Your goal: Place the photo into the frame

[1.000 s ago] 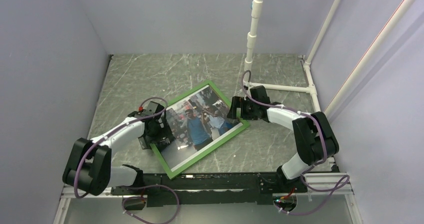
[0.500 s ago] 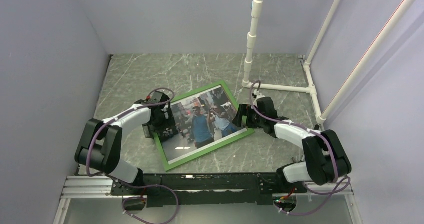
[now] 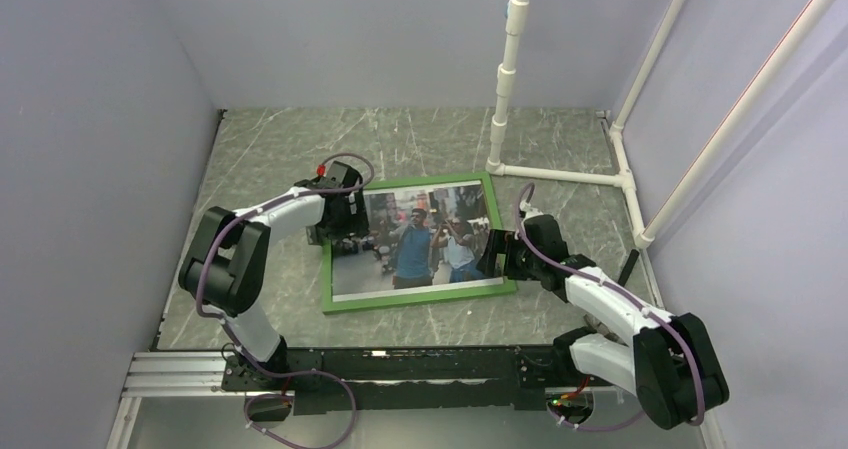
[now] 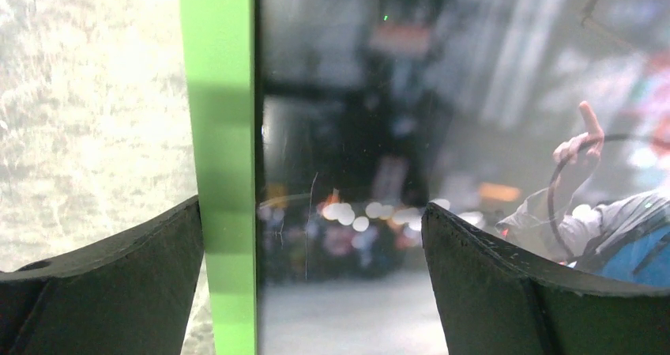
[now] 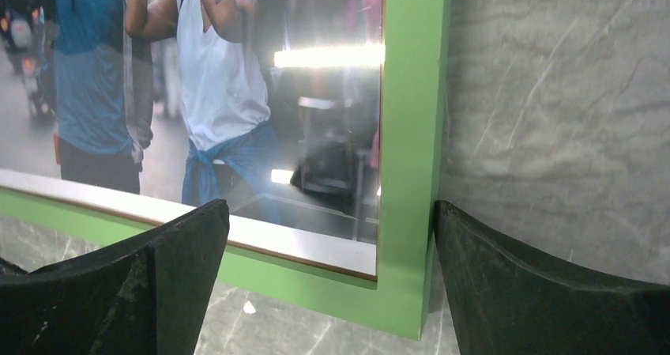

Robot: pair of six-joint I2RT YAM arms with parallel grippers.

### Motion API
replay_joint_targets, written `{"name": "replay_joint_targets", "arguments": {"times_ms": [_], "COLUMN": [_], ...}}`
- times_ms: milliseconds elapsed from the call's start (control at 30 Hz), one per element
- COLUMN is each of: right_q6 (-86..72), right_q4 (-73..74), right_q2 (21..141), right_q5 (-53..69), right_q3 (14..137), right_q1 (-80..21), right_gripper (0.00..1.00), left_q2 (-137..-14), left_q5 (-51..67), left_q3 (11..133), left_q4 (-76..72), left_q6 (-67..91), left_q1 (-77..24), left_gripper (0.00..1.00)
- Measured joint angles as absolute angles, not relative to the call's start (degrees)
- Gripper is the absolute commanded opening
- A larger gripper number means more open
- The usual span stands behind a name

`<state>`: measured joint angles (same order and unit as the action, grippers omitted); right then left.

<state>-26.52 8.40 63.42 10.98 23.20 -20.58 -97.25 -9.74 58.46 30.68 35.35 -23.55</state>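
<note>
At picture centre, the frame [image 3: 420,302] with the photo [image 3: 415,244] looks light, stiff; left pincer [image 3: 343,227], right pincer [image 3: 497,254] gape astride its rails: grip there.

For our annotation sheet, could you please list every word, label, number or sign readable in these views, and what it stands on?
No text can be read in any view.
In the photo, the coloured patches that may be street signs behind the people are too blurred to read.
On the frame, plain green, there is no lettering.
</note>
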Motion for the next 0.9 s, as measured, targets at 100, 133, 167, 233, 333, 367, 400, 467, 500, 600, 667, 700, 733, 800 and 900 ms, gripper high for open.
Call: {"name": "replay_joint_targets", "arguments": {"times_ms": [100, 133, 167, 233, 333, 367, 400, 467, 500, 600, 667, 700, 733, 800, 900], "right_q6": [-27.0, -27.2, -27.4, -27.8, -28.5, -28.7, -28.8, -28.9, -28.9, -29.0, -29.0, -29.1, -29.1, -29.2, -29.3], "right_q4": [10.9, 11.6, 12.5, 14.3, 16.7, 17.1, 17.6, 18.2, 19.1, 21.7, 23.6, 24.6, 25.7, 27.0, 28.2], "right_q2": [61.4, 60.7, 59.8, 58.4, 57.1, 56.9, 56.9, 57.1, 57.5, 59.0, 59.8, 60.2, 60.7, 61.1, 61.1], "right_q5": [11.1, 11.2, 11.2, 11.6, 11.7, 11.7, 11.6, 11.6, 11.6, 11.2, 10.8, 10.6, 10.4, 10.0, 9.5], "right_q3": [22.6, 22.4, 22.2, 21.9, 21.8, 21.8, 21.9, 22.3, 22.8, 24.5, 25.8, 26.4, 27.0, 27.5, 27.8], "right_q1": [-20.7, -20.8, -20.8, -21.0, -21.3, -21.4, -21.5, -21.6, -21.7, -22.0, -22.3, -22.5, -22.7, -22.8, -22.9], "right_gripper": [1.00, 1.00, 1.00, 1.00, 1.00, 1.00, 1.00, 1.00, 1.00, 1.00, 1.00, 1.00, 1.00, 1.00, 1.00], "left_q2": [-98.2, -98.6, -99.0, -99.7, -100.7, -100.8, -100.8, -100.8, -100.8, -99.9, -98.7, -98.1, -97.4, -96.1, -94.7], "left_q5": [-10.5, -10.6, -10.9, -11.6, -12.5, -12.8, -13.0, -13.1, -13.1, -13.5, -13.6, -13.8, -13.9, -13.9, -13.8], "left_q3": [59.6, 59.9, 60.2, 60.9, 61.9, 62.0, 62.0, 61.9, 61.7, 60.6, 59.3, 58.7, 58.0, 57.1, 56.3], "left_q4": [28.9, 28.0, 27.1, 26.0, 24.6, 24.2, 23.9, 23.7, 23.4, 22.7, 22.7, 23.0, 23.6, 25.1, 26.9], "left_q6": [35.4, 35.4, 35.4, 35.4, 35.4, 35.6, 35.6, 35.7, 35.9, 36.9, 37.8, 38.2, 38.7, 39.4, 40.2], "left_q1": [-23.9, -24.0, -24.1, -24.5, -25.1, -25.3, -25.4, -25.5, -25.6, -25.8, -26.2, -26.4, -26.7, -27.2, -27.9], "left_gripper": [0.99, 0.99, 0.99, 0.99, 0.99, 0.99, 0.99, 0.99, 0.99, 0.99, 1.00, 0.99, 0.99, 1.00, 0.99]}}
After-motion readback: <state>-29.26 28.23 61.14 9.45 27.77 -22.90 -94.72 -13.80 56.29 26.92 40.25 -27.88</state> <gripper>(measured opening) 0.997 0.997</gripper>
